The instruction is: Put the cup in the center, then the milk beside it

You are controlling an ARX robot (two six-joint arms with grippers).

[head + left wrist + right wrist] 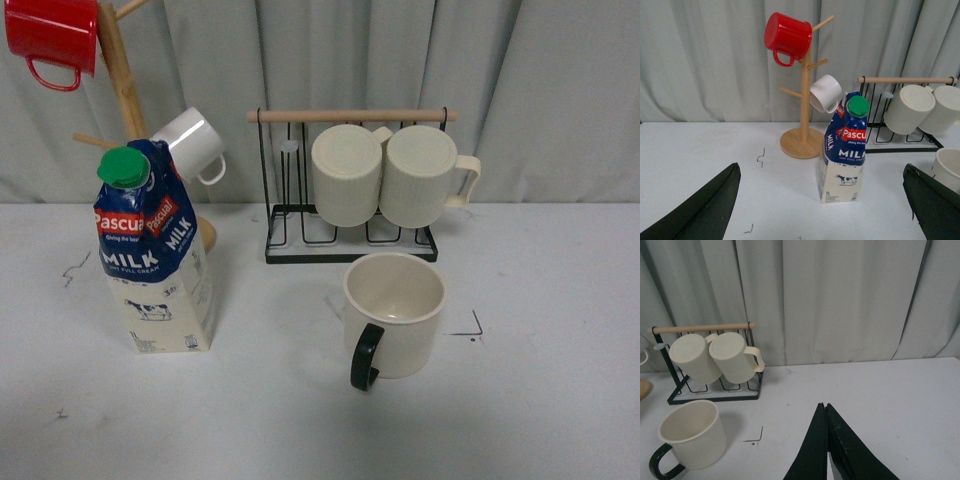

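Note:
The cup (394,312), cream with a black handle, stands upright on the white table in the front view, its handle toward the camera; a black corner mark of the center (470,327) lies just right of it. The milk (154,250), a blue-topped carton with a green cap, stands upright at the left. Neither arm shows in the front view. My left gripper (822,200) is open, with the milk (844,150) standing ahead between its wide-spread fingers, untouched. My right gripper (824,406) is shut on nothing, to the right of the cup (692,434).
A black wire rack (350,225) with two ribbed cream mugs (385,175) stands behind the cup. A wooden mug tree (125,90) behind the milk carries a red mug (52,35) and a small white mug (192,143). A grey curtain closes the back.

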